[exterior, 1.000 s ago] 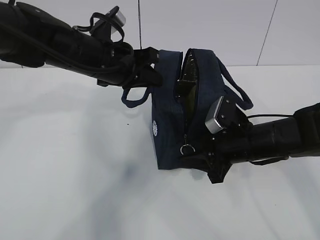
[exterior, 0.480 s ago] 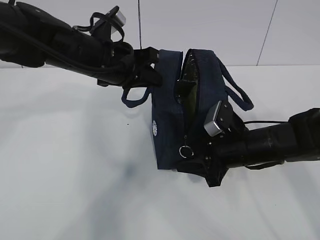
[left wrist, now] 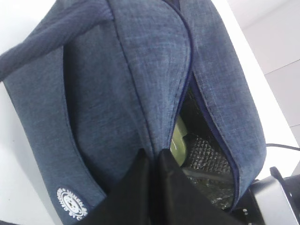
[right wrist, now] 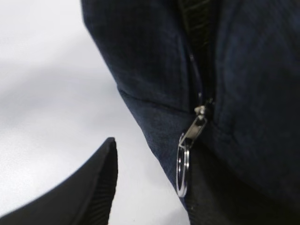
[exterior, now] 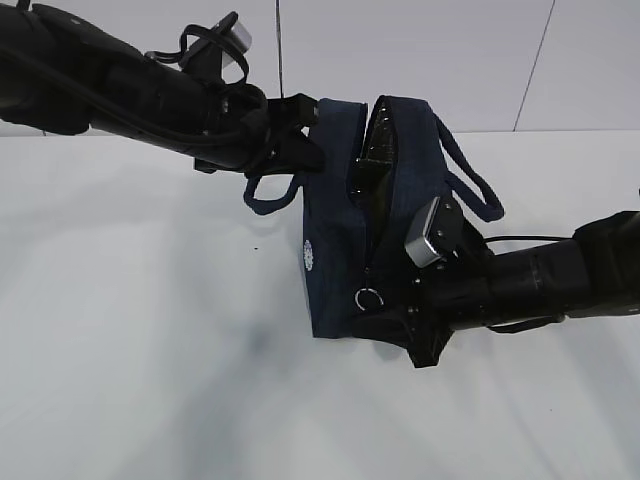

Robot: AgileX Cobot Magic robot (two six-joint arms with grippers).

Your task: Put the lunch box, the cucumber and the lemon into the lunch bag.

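Right claw [right wrist: 154,183], spread, straddles the ring pull [right wrist: 183,171] at the lunch bag [exterior: 335,270] zipper's near end; left claw [left wrist: 152,187] pinches the bag's rim.

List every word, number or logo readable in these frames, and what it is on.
Round white logo on the side of the lunch bag: lettering runs round its rim, too small and blurred to read.
No other text, numbers or signs are visible in any view.
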